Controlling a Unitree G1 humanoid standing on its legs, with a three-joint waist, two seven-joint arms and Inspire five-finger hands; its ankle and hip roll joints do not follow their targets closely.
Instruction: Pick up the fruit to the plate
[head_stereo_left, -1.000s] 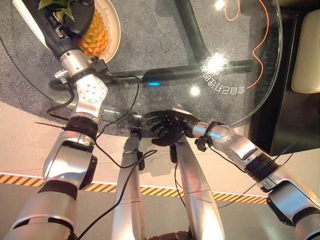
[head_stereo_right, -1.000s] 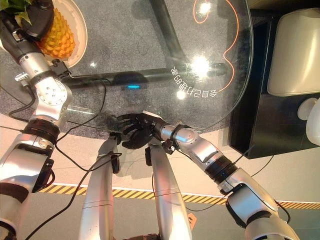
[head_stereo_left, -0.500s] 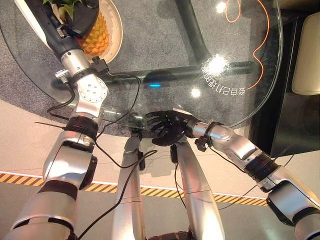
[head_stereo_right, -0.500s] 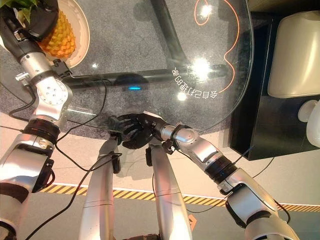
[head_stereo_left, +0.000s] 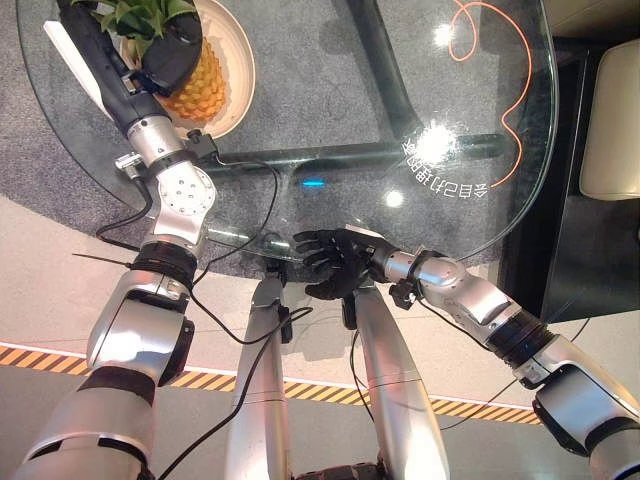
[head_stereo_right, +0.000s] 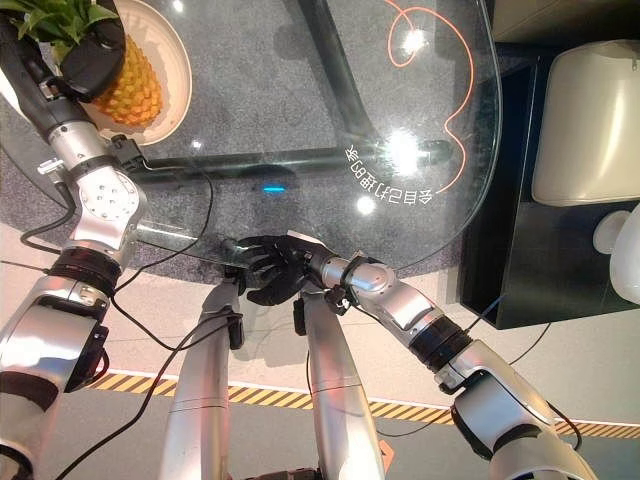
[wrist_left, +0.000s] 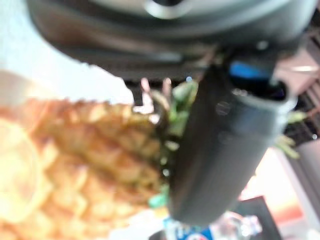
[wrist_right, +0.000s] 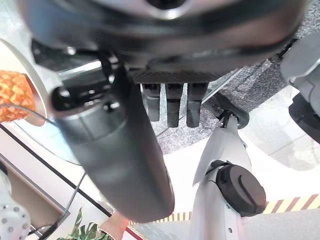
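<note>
Left hand open beside the pineapple's leafy crown; fruit lies on the cream plate (head_stereo_left: 238, 62) on the glass table (head_stereo_left: 400, 120). Right hand (head_stereo_left: 335, 262) at the table's near edge, fingers loosely spread, holding nothing

The pineapple (head_stereo_left: 190, 78) still lies in the same place on the plate (head_stereo_left: 236, 62).

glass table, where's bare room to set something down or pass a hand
Most of the glass table is bare: the whole stretch from the plate across to the orange line near the far rim. It is crowded at the plate, where the left hand is open beside the pineapple. The right hand hangs open at the near edge.
</note>
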